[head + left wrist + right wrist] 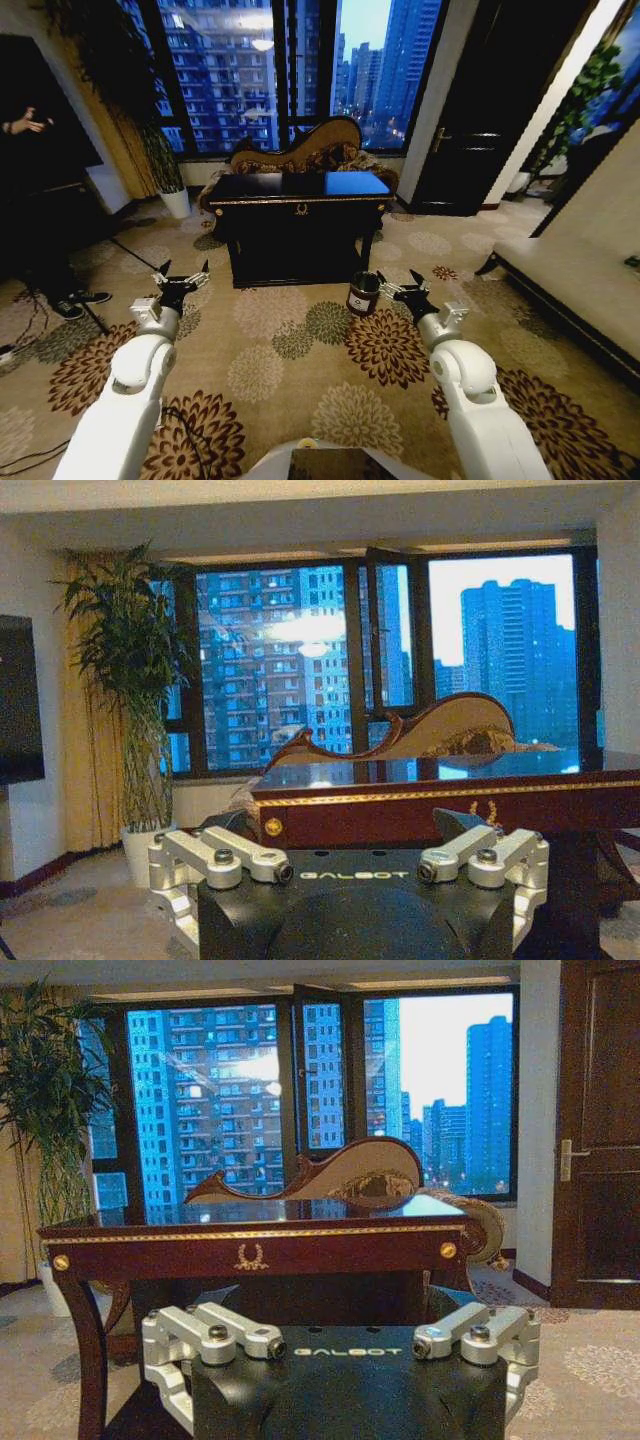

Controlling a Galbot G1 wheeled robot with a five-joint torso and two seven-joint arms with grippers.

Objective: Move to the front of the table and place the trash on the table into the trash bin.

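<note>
The table (300, 190) stands at centre frame, well beyond both grippers — left (180, 281), right (400, 288) — jaws open, empty. The bin (362, 293) sits just beside the right gripper.

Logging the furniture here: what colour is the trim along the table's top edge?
Gold, running along the front edge of the table, above a gold emblem; clearest in the right wrist view.

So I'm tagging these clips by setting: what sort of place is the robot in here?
Probably a hotel suite or high-rise lounge: an ornate sofa behind the gold-trimmed table, patterned floral carpet, and tall windows facing city towers.
</note>
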